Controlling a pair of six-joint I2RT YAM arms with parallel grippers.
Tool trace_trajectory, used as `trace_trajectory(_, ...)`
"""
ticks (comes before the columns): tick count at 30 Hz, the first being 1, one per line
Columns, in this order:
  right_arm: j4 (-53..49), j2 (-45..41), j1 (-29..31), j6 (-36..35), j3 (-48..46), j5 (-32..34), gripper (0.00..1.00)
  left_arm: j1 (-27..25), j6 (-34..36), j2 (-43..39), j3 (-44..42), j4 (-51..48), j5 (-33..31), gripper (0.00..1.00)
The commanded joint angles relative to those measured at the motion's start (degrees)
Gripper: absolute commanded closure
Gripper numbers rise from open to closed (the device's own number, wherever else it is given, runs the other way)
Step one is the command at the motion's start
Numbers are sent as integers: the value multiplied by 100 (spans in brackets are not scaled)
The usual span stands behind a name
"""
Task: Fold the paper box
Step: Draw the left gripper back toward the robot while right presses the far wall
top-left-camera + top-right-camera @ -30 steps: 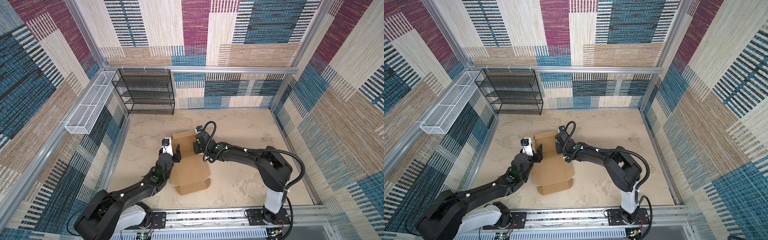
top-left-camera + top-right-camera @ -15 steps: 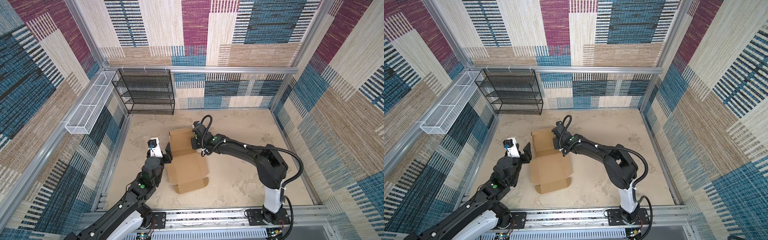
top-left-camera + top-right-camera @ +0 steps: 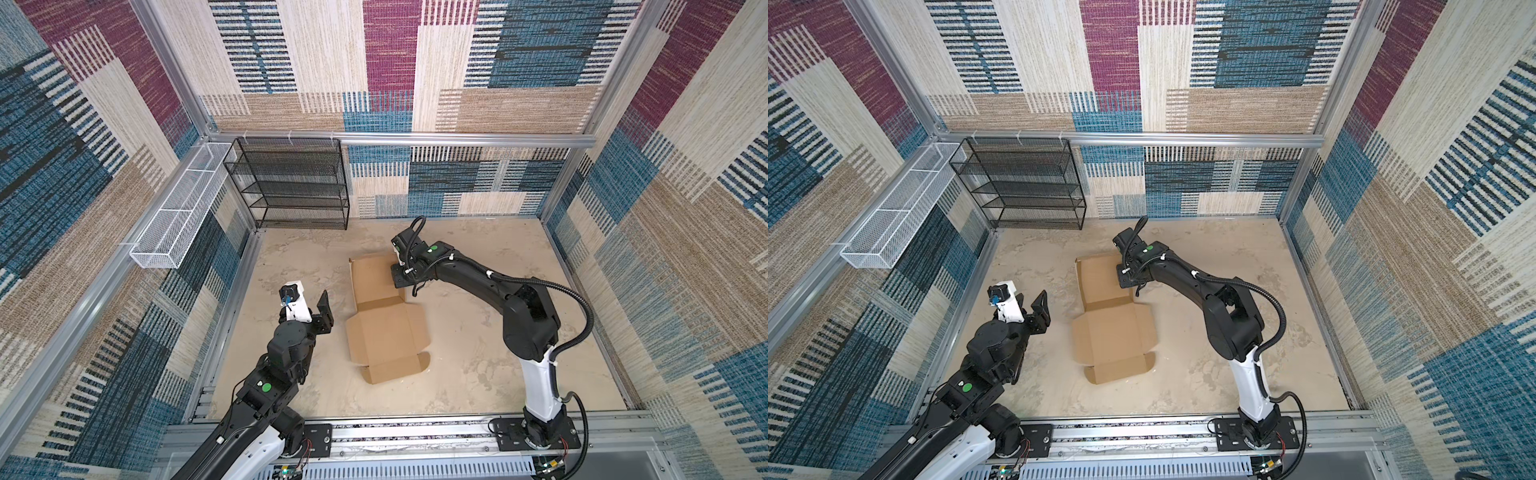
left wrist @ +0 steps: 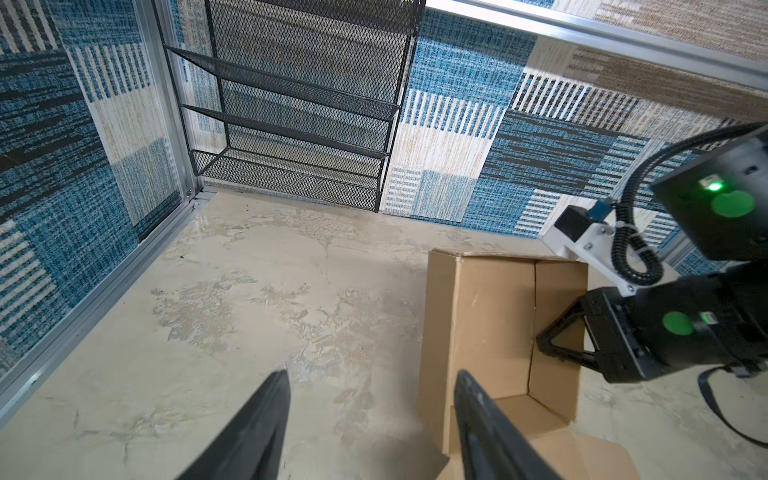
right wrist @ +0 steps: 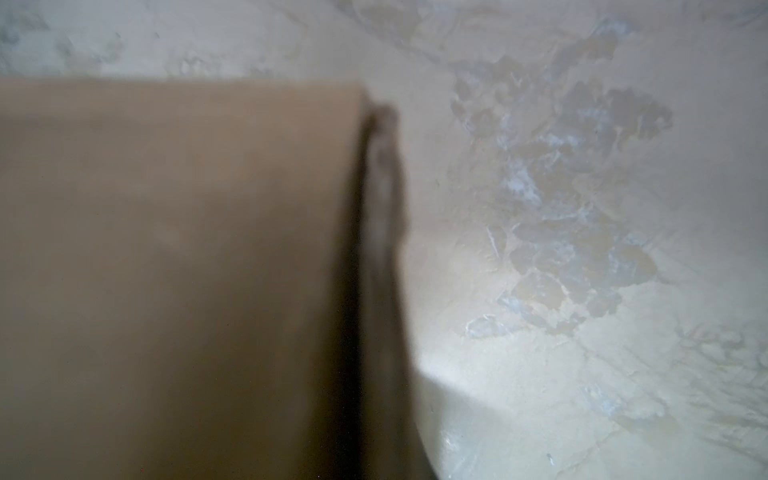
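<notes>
Left arm has backed off toward the left wall since a second ago. Left fingers (image 4: pixel 259 424) are spread and empty, aimed over bare worktop (image 3: pixel 478 353) beside the sheet's left edge. The paper box (image 3: pixel 384 332) lies mid-worktop, long axis near-to-far: near panels flat, far panel raised. Right fingers (image 5: pixel 382 291) are clenched on that raised panel's right edge, by the look of the blurred wrist view. Box lies right of the left fingers, and the right arm is nearer. Open room all round; the black rack (image 3: pixel 291 183) is well apart.
</notes>
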Motion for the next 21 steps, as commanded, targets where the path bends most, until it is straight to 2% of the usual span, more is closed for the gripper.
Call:
trace_trajectory(1,-766,224,-91,-164,342,-177,100,14,-166,-117,5,-297,102,34)
trace_trajectory(12,-1454,1271,-347,-396,1449,-377,100,66,-126,-304,-74,-438,146,35)
trace_trajectory(21,-1417,1681,-409,-418,1779,-454,91,101,-199,-346,-172,-513,181,35)
